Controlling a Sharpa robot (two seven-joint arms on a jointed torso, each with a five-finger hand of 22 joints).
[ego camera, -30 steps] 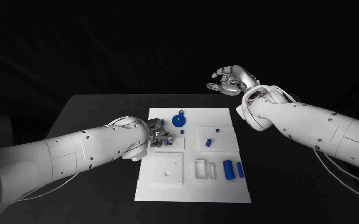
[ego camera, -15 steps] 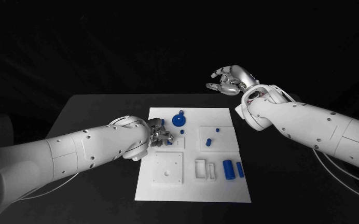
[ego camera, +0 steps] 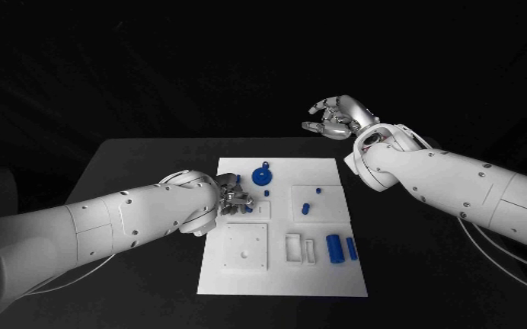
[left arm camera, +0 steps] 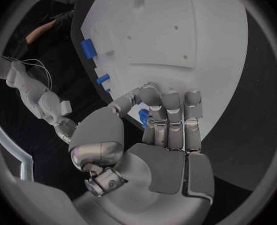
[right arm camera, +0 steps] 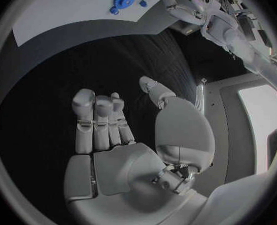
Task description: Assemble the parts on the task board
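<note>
The white task board (ego camera: 330, 276) lies in the middle of the black table. My left hand (ego camera: 233, 196) hovers low over the board's left edge, fingers curled against the thumb, pinching a small blue part (left arm camera: 143, 116). A round blue part (ego camera: 263, 177) sits just beyond that hand. Small blue pegs (ego camera: 306, 209) stand on the board's right half, and two blue blocks (ego camera: 335, 250) lie nearer the front right. My right hand (ego camera: 336, 118) is raised beyond the table's far edge, away from the board, with loosely bent fingers (right arm camera: 95, 120) and nothing in it.
Raised white square plates (ego camera: 246, 247) and a slotted frame (ego camera: 296, 248) are on the board's front half. Bare black table (ego camera: 143, 169) lies to the left and right of the board. My left forearm (ego camera: 121, 218) crosses the table's left side.
</note>
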